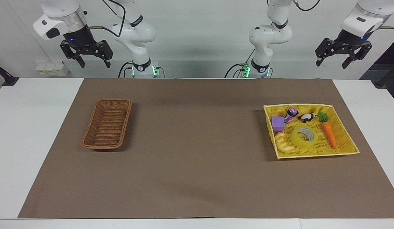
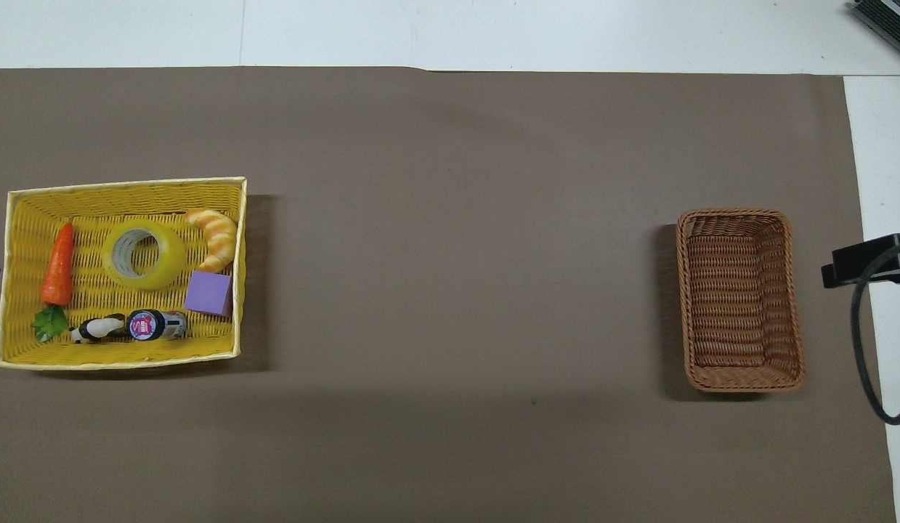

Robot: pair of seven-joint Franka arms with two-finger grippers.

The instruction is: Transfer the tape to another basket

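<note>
Facing view only: left tool point(image 1: 343, 60) and right tool point(image 1: 86, 59), each raised near its own end of the table point(image 1: 34, 133), fingers apart, holding nothing, both arms waiting; the overhead view shows neither in full, but looks straight down the tape's core. Tape point(image 1: 304, 137): lies flat in the yellow basket point(image 1: 314, 155) at the left arm's end, core hole pointing up, between the carrot point(image 1: 329, 134) and the croissant point(image 1: 284, 143); block point(image 1: 277, 123), can point(image 1: 291, 114) and small black-and-white figure point(image 1: 307, 117) lie nearer the robots. Wicker basket point(image 1: 107, 128): oblong, at the right arm's end, long axis running toward and away from the robots, well apart from the tape.
</note>
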